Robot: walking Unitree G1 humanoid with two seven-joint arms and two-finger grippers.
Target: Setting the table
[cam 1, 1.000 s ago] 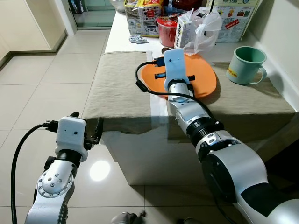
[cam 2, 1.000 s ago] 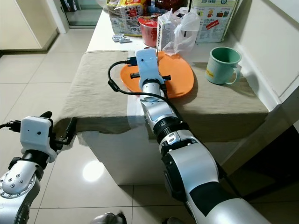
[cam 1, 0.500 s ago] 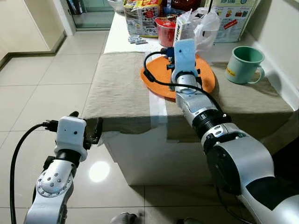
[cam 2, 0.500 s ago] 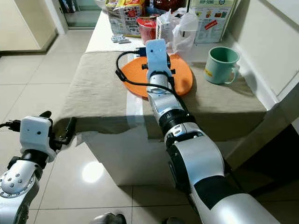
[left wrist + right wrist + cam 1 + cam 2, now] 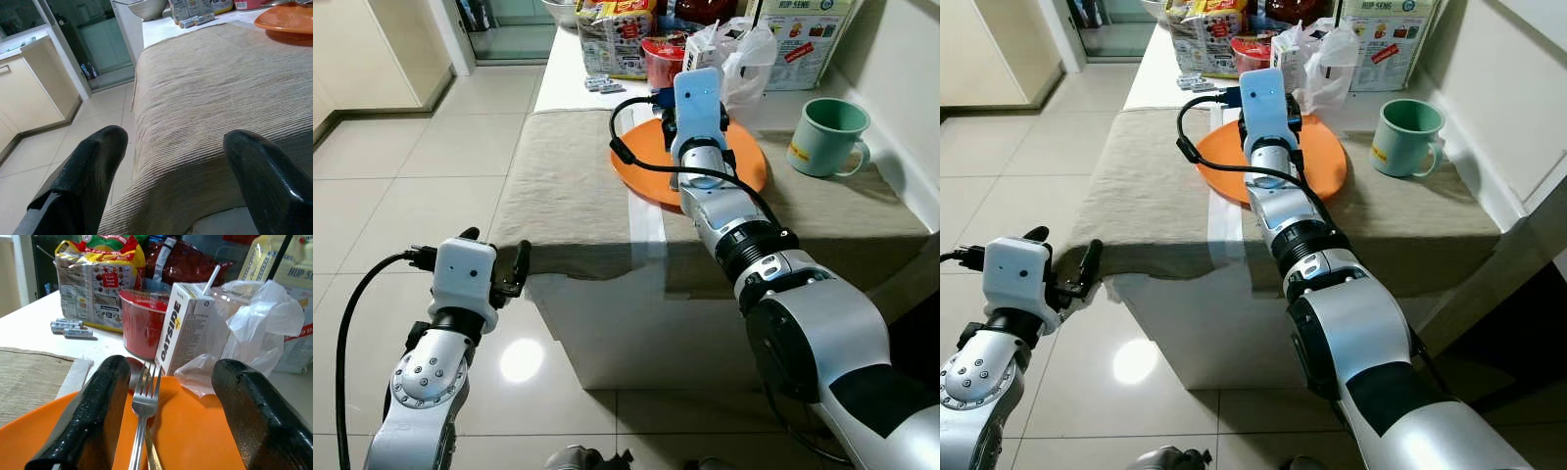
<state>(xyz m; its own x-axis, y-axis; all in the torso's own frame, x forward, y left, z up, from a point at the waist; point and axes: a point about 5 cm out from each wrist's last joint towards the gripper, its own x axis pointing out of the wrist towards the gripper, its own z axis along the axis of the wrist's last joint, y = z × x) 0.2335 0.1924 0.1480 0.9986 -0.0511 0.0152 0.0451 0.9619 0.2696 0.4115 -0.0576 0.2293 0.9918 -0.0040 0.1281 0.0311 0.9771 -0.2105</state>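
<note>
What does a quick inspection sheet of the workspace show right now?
Surface: table under a beige cloth.
Job's things: orange plate with a fork lying on it; green mug to its right.
Clutter: red cup, Oatside carton, plastic bag, snack packs, batteries behind the plate.
Grippers: right gripper over the plate, jaws open astride the fork; left gripper open at the table's near corner.
Cables: black cable on the right wrist.
Surroundings: tiled floor.
</note>
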